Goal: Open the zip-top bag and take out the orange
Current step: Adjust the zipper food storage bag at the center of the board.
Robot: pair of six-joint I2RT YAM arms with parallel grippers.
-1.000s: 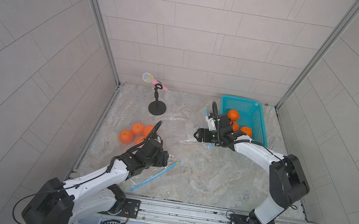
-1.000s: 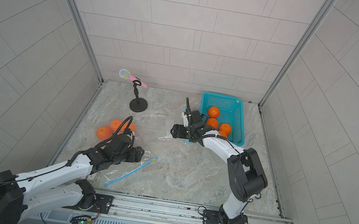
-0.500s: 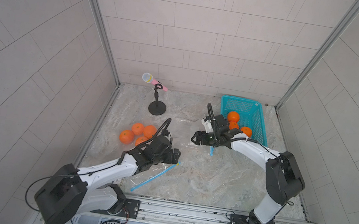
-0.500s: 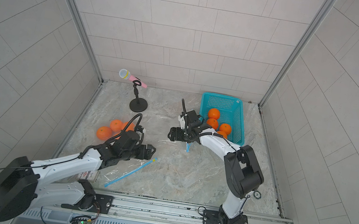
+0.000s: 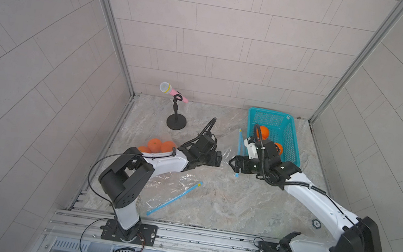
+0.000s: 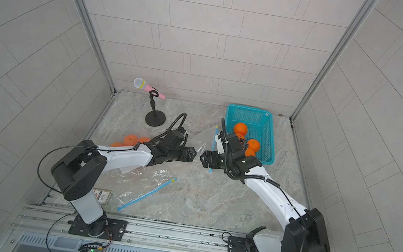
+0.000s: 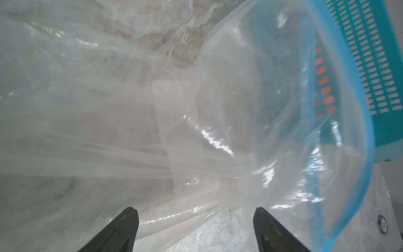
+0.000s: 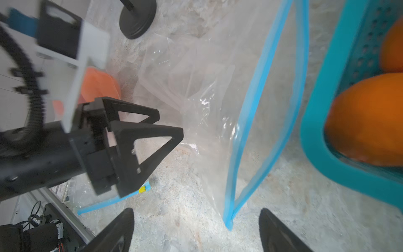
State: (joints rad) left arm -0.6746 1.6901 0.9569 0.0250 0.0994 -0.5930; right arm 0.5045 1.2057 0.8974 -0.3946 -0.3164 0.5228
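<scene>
1. The left pincer (image 5: 219,159) and right pincer (image 5: 230,162) face each other at mid-surface (image 5: 223,207), near but not touching. Both are spread wide and grasp nothing.
2. The zip-top bag (image 8: 207,87) lies crumpled by their tips, just beside the teal basket (image 5: 269,112). Its blue zip strips (image 8: 257,87) are parted.
3. Oranges (image 6: 240,128) sit in the basket. An orange cluster (image 5: 155,144) lies behind the left arm.
4. A second bag (image 5: 171,186) lies flat near the front edge.

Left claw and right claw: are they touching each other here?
Apart. Both top views show a narrow gap between the left claw and the right claw, tip facing tip; the right wrist view agrees.
</scene>
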